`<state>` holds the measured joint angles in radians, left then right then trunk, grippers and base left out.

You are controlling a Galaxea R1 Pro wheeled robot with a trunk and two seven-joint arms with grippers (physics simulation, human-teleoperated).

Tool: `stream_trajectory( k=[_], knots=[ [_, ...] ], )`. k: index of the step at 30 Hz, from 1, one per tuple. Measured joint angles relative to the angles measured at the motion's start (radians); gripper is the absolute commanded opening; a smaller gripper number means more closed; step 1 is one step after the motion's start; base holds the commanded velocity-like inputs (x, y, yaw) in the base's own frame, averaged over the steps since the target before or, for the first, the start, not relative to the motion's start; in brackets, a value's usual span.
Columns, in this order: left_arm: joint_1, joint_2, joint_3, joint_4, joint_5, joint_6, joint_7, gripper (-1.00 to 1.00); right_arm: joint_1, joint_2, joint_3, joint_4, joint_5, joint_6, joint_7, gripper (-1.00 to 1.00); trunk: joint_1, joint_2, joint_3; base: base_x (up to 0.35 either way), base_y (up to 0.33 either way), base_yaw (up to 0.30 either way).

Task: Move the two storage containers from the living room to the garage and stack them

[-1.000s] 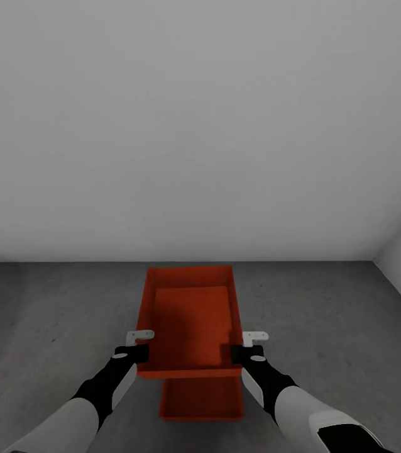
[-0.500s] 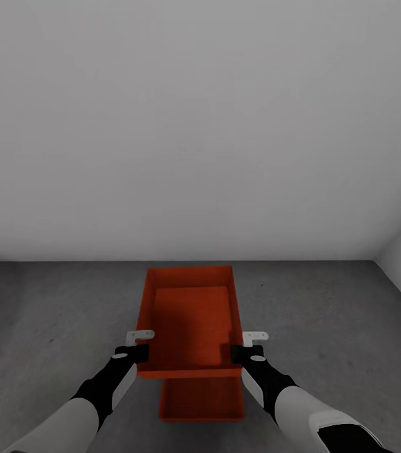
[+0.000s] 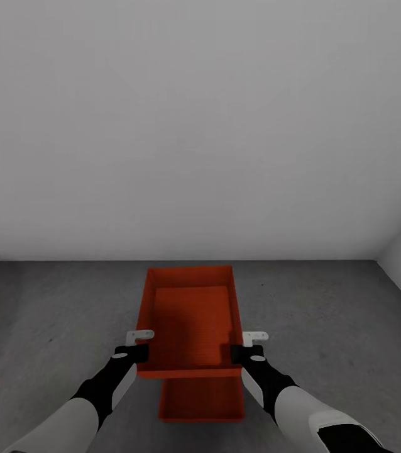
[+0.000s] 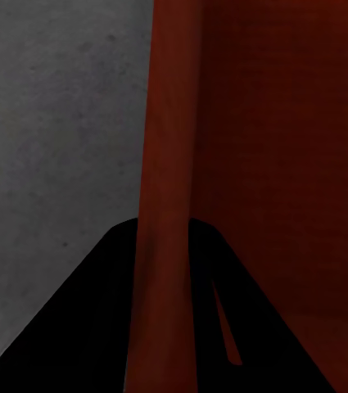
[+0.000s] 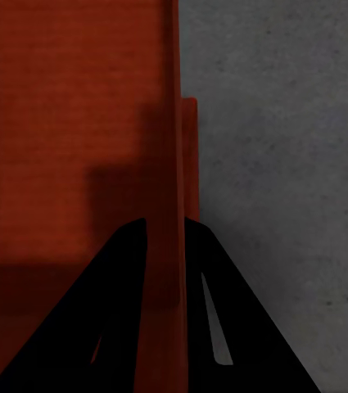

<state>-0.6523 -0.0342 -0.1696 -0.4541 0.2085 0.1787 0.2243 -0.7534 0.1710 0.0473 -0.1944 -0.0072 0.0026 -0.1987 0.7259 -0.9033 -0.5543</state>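
The upper storage container (image 3: pixel 191 324) hangs in the air between both arms, above the grey concrete floor (image 3: pixel 49 314) of the garage, close to the white wall (image 3: pixel 200 126). Below it and nearer the robot, the second container (image 3: pixel 202 402) sits on the floor, partly covered by the one being carried.

The left gripper (image 3: pixel 139 345) pinches the left long wall, and the left wrist view shows that red wall running down between its two dark fingers (image 4: pixel 83 319), so it is clamped on the bin. The right gripper (image 3: pixel 244 345) does the same on the right wall, with the rim passing between its fingers (image 5: pixel 116 295). A two-sided grip like this looks meant to keep the bin level for stacking.

The carried bin appears offset, further from the robot than the lower one, so I judge it needs to come back toward the robot before lowering.

How high it hangs above the lower bin is hard to read from here. The lower bin's far end is hidden under the carried one.
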Motion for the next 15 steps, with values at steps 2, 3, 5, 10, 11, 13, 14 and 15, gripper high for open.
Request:
stream_trajectory(
  k=[2, 3, 5, 10, 11, 13, 14, 15],
  knots=[
    [0.0, 0.0, 0.0, 0.0, 0.0, 0.0, 0.0, -1.0, 0.0, 0.0, 0.0, 0.0, 0.0, 0.0, 0.0, -1.0, 0.0, 0.0, 0.0, 0.0, 0.0, 0.0],
    [0.0, -0.001, 0.0, 0.0, 0.0, 0.0, 0.001, -1.0, 0.0, -0.001, 0.0, 0.0, 0.0, 0.0, 0.001, -1.0, 0.0, 0.0, 0.0, 0.0, 0.0, 0.0],
    [0.0, -0.001, 0.0, 0.0, 0.0, 0.0, 0.001, -1.0, 0.0, -0.001, 0.0, 0.0, 0.0, 0.0, 0.001, -1.0, 0.0, 0.0, 0.0, 0.0, 0.0, 0.0],
    [0.0, -0.001, 0.0, 0.0, -0.001, 0.0, 0.001, -1.0, 0.0, -0.001, 0.0, 0.0, 0.0, 0.0, 0.001, -1.0, 0.0, 0.0, 0.0, 0.0, 0.0, 0.0],
    [0.0, -0.001, 0.0, 0.0, 0.0, 0.0, 0.001, -1.0, 0.0, -0.001, -0.001, 0.0, 0.0, 0.0, 0.001, -1.0, 0.0, 0.0, 0.0, 0.0, 0.0, 0.0],
    [0.0, -0.001, -0.001, 0.0, 0.0, 0.0, 0.001, -1.0, 0.0, -0.001, -0.001, 0.0, 0.0, 0.0, 0.001, -1.0, 0.0, 0.0, 0.0, 0.0, 0.0, 0.0],
    [0.0, -0.001, -0.001, 0.0, 0.0, 0.0, 0.001, -1.0, 0.001, -0.001, -0.001, 0.0, 0.0, -0.001, 0.001, -1.0, 0.0, 0.0, 0.0, 0.0, 0.0, 0.0],
    [0.0, -0.001, 0.0, 0.0, -0.001, 0.0, 0.001, -1.0, 0.0, -0.001, 0.0, 0.0, 0.0, 0.0, 0.001, -1.0, 0.0, 0.0, 0.0, 0.0, 0.0, 0.0]
  ],
)
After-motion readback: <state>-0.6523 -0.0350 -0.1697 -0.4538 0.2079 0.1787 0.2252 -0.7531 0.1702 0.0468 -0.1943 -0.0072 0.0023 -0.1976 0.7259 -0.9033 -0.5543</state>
